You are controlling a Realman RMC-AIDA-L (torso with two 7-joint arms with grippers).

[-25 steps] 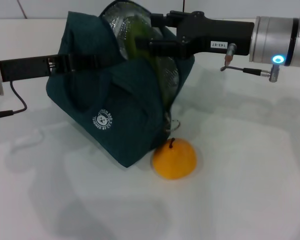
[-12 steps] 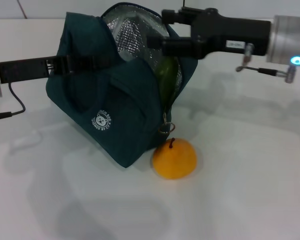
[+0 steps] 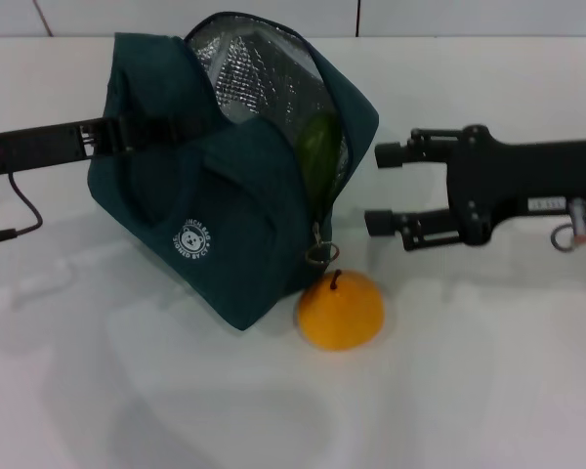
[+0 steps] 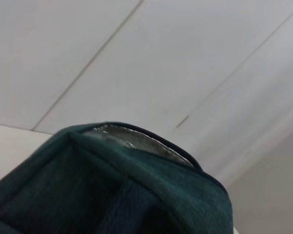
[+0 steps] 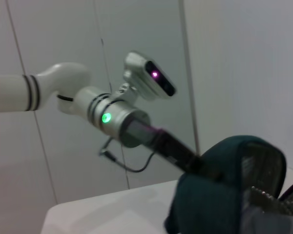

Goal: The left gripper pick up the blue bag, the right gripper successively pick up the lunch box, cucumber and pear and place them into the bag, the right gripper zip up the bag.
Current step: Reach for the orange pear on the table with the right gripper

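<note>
So the blue bag (image 3: 225, 215) is sitting tilted on the white table (image 3: 488, 391), soft dark teal fabric with a little round white logo printed on the front and its top gaping open so you can see the crinkly quilted silver foil lining. The cucumber (image 3: 318, 156) is poking up inside the opening, smooth and dark green, leaning against the foil on the right side. A small metal ring-pull (image 3: 317, 255) dangles off the bag's front corner, right above the pear (image 3: 340, 310), which is round, matte yellow-orange with a short dark stem, and sits on the table just beside the bag's bottom corner, maybe touching it. Can't see the lunch box anywhere.

The left gripper (image 3: 142, 132) comes in flat from the left and is clamped on the bag's upper left side, up by the handle strap. The right gripper (image 3: 383, 188) is out in the open to the right of the bag, black boxy fingers spread apart, one above the other, pointing at the bag and holding nothing
</note>
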